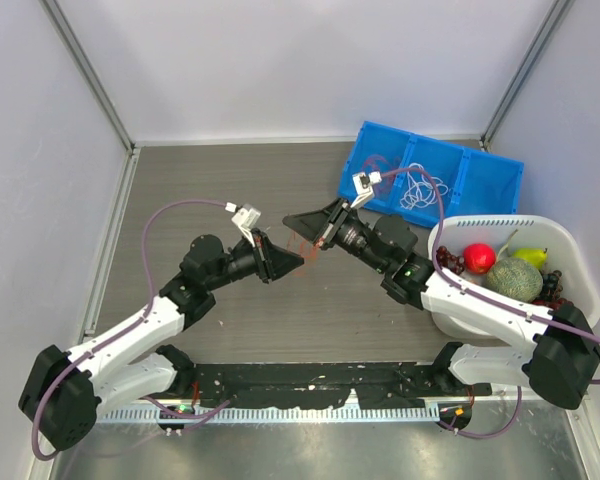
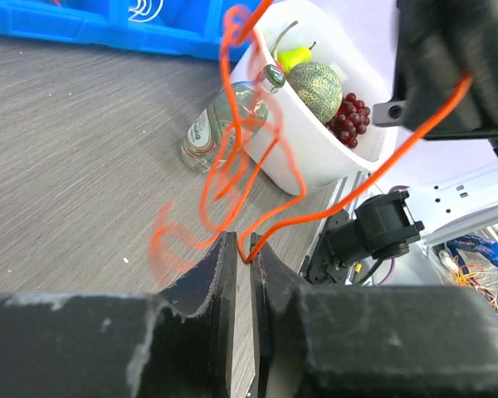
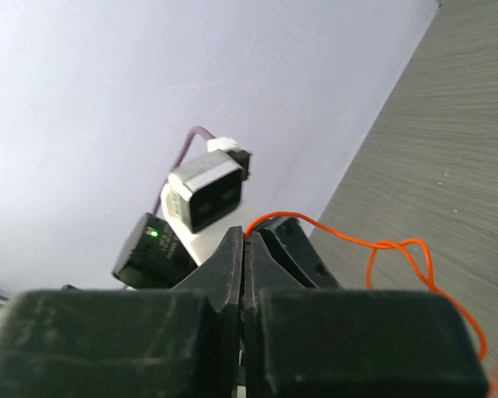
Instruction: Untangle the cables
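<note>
Edges: walls (image 1: 310,60) close the table (image 1: 210,180) at the left, top and right of the top view; the arm bases line the bottom edge.
Open room: bare table fills the left half and the centre of the top view.
Crowded side: a blue bin (image 1: 490,180) lies at upper right, and a white basket (image 1: 540,232) of fruit sits just below it at the right edge.
Bottle (image 2: 216,124): standing on the table beside the basket's wall, upper middle of the left wrist view.
Left gripper (image 2: 247,242): near mid-table, its fingers almost together and pinching the red cable (image 2: 231,157) at the tips.
Right gripper (image 3: 245,236): just right of and above the left one in the top view, jaws pressed together, with the red cable coming out of the tips.
Red cable: strung between the two grippers off the table, one strand running straight to the right gripper, the rest hanging in loose loops.
White cables (image 1: 420,190): bunched in the bin's middle compartment, well apart from both grippers.
Other red cord: a thin loop shows in the bin's left compartment.
</note>
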Available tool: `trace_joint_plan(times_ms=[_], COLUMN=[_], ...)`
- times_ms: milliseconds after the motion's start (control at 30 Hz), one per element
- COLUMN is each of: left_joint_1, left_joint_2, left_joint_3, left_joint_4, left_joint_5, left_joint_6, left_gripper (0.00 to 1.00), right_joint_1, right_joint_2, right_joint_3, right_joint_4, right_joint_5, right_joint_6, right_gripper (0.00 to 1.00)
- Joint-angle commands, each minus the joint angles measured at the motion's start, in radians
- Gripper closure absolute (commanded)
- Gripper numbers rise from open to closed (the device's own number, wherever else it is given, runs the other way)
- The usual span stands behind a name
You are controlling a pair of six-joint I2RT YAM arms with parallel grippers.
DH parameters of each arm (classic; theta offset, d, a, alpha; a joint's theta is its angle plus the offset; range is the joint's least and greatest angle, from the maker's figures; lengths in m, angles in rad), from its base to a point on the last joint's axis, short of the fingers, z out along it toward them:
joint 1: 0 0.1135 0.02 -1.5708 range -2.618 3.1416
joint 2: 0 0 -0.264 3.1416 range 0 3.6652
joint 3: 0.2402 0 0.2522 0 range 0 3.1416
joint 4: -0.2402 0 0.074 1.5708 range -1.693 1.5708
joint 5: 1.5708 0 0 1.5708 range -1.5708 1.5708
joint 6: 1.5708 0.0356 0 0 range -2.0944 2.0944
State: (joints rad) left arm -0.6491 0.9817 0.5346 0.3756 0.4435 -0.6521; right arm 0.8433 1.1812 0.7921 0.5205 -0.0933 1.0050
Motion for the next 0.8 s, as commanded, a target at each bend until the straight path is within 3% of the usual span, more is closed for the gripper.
trace_joint_plan(times_ms=[0,133,267,400,467,600,667,767], left_joint_1=[-0.004,-0.006,-0.006,-0.004,-0.004,-0.004,-0.004,-0.004], left_joint_2=[0.002,-0.015,-0.083,-0.217,-0.303,-0.478,-0.523,-0.483], left_joint_3=[-0.027,-0.059,-0.091,-0.094,-0.093,-0.094,-0.084,-0.042], left_joint_4=[0.091,0.004,-0.063,-0.113,-0.124,-0.118,-0.092,-0.038], left_joint_5=[-0.014,-0.075,-0.115,-0.054,-0.014,-0.098,-0.164,-0.154], left_joint_6=[0.000,0.028,0.051,0.088,0.103,0.109,0.106,0.085], left_gripper=[0.89,1.00,1.00,0.98,0.86,0.41,0.27,0.19], right_joint_1=[0.005,0.004,0.005,0.007,0.005,0.005,0.004,0.005], right_joint_2=[-0.002,-0.006,-0.012,-0.015,-0.018,-0.028,-0.035,-0.041], right_joint_3=[0.090,0.156,0.222,0.234,0.222,0.200,0.190,0.177], right_joint_4=[0.110,0.102,0.041,-0.026,-0.031,-0.008,-0.002,0.003], right_joint_5=[-0.028,-0.034,-0.016,0.003,0.013,0.003,0.004,0.010], right_joint_6=[0.057,0.041,-0.020,-0.060,-0.063,-0.048,-0.042,-0.037], right_gripper=[0.99,0.99,0.99,0.99,0.99,0.99,0.99,0.99])
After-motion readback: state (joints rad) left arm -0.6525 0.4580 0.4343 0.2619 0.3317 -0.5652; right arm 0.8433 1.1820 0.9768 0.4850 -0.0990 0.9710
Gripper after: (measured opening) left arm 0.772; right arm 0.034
